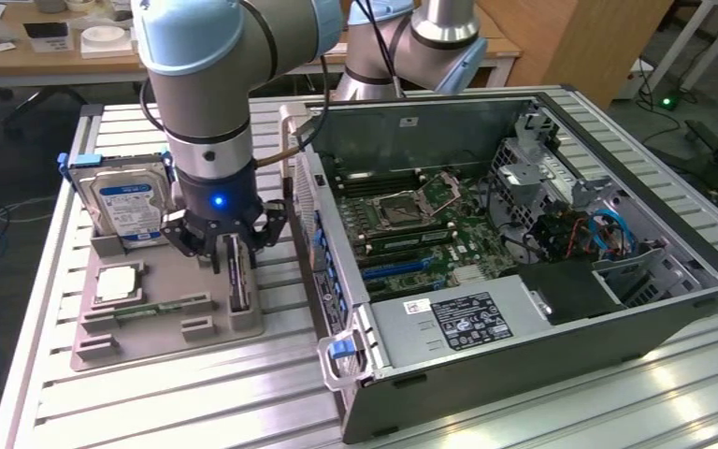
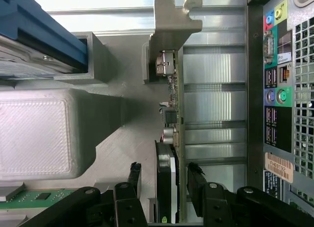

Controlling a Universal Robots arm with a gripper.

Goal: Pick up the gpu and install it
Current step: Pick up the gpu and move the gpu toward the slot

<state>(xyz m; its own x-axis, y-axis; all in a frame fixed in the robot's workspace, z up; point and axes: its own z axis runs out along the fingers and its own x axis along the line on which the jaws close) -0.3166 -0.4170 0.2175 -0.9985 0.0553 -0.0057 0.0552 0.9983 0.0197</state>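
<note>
- Grey plastic tray point(image 1: 147, 343) lies on the ribbed aluminium counter point(image 1: 209, 407), towards the exterior view's left, just beside the open computer case point(image 1: 522, 374).
- Standing on its long edge in a slot of that tray is the gpu point(image 1: 238, 285), at the side of the tray nearest the case.
- In the wrist view the gpu point(image 2: 172, 97) is seen edge-on: a slim board with connectors along one face and a metal bracket at its far end.
- Directly over the card hangs the pincer point(image 1: 236, 253), lowered so that it straddles the card's top edge.
- From the wrist, the pincer point(image 2: 166, 170) stands wide, with one black finger point(image 2: 135, 175) on each side of the card and a visible gap between each finger and the board; nothing is gripped.
- A hard drive point(image 1: 128, 206) with a blue-and-white label stands upright at the far end of the tray, towards the exterior view's left of the arm.
- Near the drive a square processor point(image 1: 120, 281) lies flat, and a narrow green memory stick point(image 1: 147, 309) lies just beside it.
- Inside the case the motherboard point(image 1: 415, 220) lies exposed, with the power supply point(image 1: 459, 323) at the near end.
</note>
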